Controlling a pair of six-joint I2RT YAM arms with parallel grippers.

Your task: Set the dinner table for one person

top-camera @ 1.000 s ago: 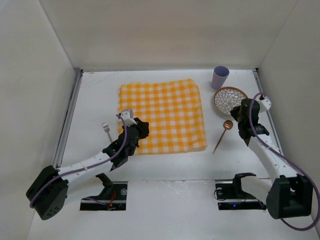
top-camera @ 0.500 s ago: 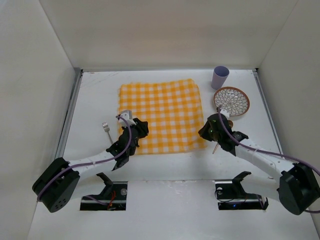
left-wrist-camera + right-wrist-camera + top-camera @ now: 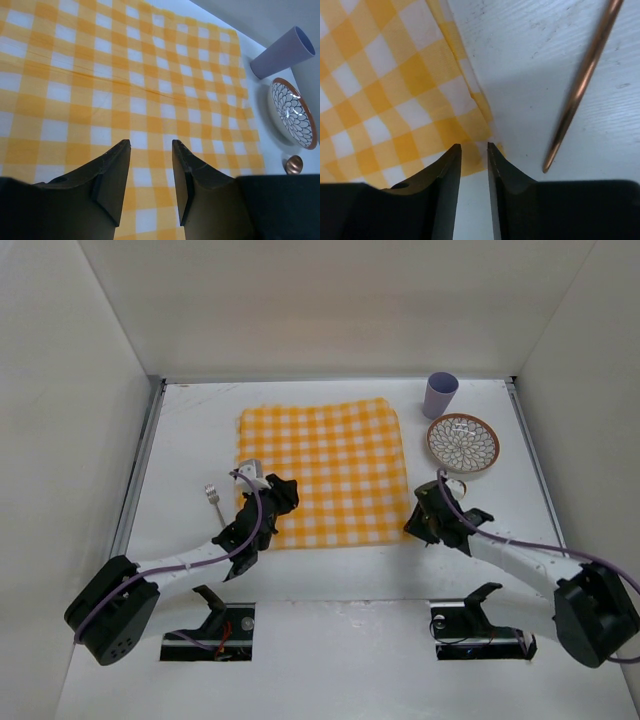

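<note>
Judging progress: early. Cloth (image 3: 325,470) lies flat mid-frame on the table (image 3: 190,435); that part looks done, maybe a corner tweak left. Nothing is on it yet. Fork (image 3: 212,498) sits on bare table left of the cloth. Cup (image 3: 440,393) and plate (image 3: 462,443) are upper right, and the spoon (image 3: 580,85) is just right of the cloth's lower-right corner. All four need placing. Left gripper (image 3: 150,145) hangs over the cloth's lower-left part, jaws parted, empty. Right gripper (image 3: 473,147) is at the lower-right corner, jaws a narrow slit apart over the hem, nothing visibly pinched.
</note>
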